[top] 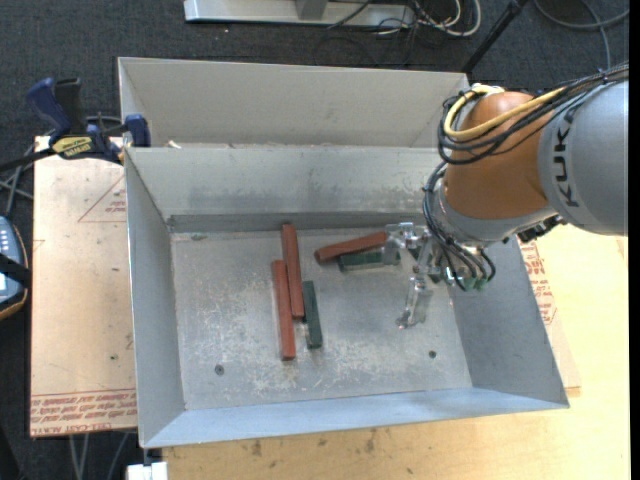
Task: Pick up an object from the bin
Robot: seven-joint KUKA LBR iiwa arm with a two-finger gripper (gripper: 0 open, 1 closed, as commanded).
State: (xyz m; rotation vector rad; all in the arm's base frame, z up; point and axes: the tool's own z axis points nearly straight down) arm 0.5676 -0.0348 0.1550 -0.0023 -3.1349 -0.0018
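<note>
Grey KUKA-marked arm [590, 158], orange cover [495, 168], looped cables [500, 118].

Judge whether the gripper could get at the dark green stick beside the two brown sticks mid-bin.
Probably yes. Bare bin floor lies between the gripper and the dark green stick, and nothing rests on it; the brown stick close alongside may crowd a grasp.

Three sticks [292, 293] are lying side by side in the bin's [200, 368] middle. Two more sticks [355, 252] are touching, upper right of them

Counted in grey bin [155, 298]: three reddish-brown sticks [291, 258] [285, 328] [350, 247]; two dark green sticks [313, 318] [362, 260]. Five in all.
</note>
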